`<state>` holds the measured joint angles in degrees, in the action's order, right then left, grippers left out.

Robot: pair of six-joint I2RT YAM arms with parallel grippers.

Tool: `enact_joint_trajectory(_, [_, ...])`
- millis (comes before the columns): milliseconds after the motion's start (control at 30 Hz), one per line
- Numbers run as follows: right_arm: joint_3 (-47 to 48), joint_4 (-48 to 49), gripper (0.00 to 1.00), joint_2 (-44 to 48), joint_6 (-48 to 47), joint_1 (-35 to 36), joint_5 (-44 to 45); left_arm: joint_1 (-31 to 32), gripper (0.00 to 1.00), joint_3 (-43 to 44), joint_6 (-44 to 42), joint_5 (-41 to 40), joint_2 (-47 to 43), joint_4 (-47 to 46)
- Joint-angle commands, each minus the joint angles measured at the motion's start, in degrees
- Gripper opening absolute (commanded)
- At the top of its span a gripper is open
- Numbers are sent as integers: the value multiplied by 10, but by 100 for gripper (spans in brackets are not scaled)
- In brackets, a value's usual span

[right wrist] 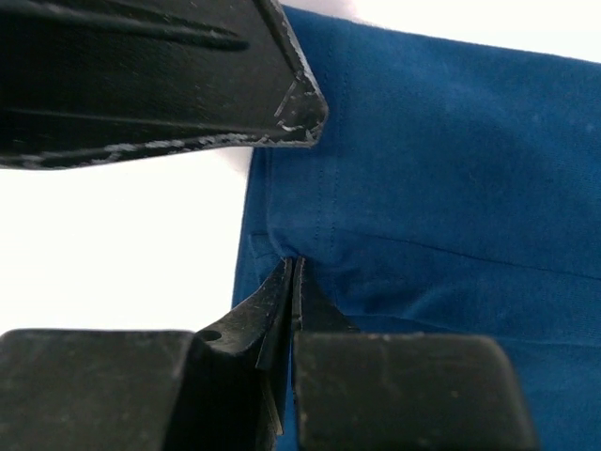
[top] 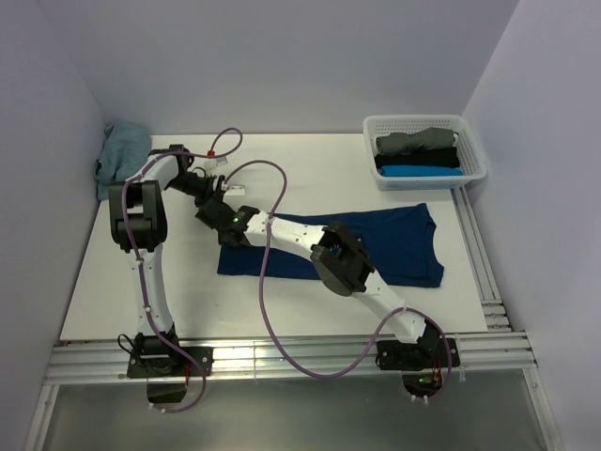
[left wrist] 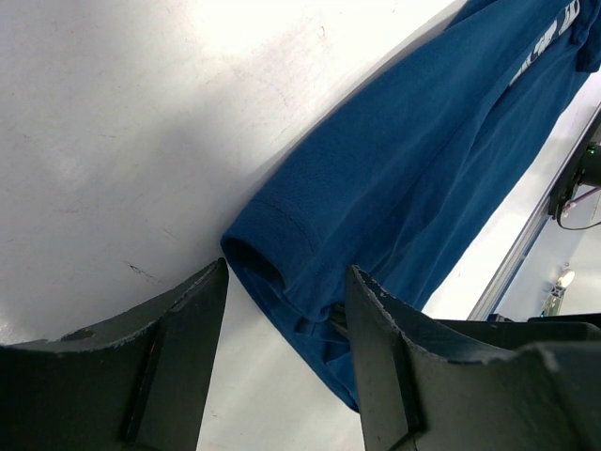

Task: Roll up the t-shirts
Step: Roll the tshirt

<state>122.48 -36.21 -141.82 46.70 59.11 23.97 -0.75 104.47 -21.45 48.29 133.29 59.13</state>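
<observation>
A dark navy t-shirt (top: 394, 242) lies flat, folded into a long strip, across the middle of the white table (top: 141, 272). My right gripper (top: 228, 231) reaches over it to its left end. In the right wrist view its jaws (right wrist: 293, 265) are pressed together on a puckered fold of the navy t-shirt (right wrist: 441, 188). My left gripper (top: 212, 194) hovers just behind that same end. In the left wrist view it (left wrist: 286, 282) stands open, with the corner of the t-shirt (left wrist: 394, 188) between its fingers, which do not touch the cloth.
A white basket (top: 474, 155) at the back right holds rolled grey (top: 413, 142), black (top: 418, 160) and bright blue (top: 421, 171) t-shirts. A dusty teal t-shirt (top: 122, 155) lies bunched at the back left corner. Metal rails (top: 474, 254) run along the table's right and near edges.
</observation>
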Motion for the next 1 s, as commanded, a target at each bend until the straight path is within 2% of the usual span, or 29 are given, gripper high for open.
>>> enact_joint_trajectory(0, [-13, 28, 2, 44, 2, 0, 13, 2, 59, 3, -1, 0, -5, -9])
enact_joint_trajectory(267, [-19, 49, 1, 67, -10, 2, 10, 2, 59, 5, 1, 0, -5, -9])
enact_joint_trajectory(733, [9, 44, 1, 40, -11, 3, -16, 2, 59, 5, 4, 1, -3, -13])
enact_joint_trajectory(967, [-13, 55, 1, 45, -4, 7, -23, 3, 58, 3, 5, 1, 0, -15])
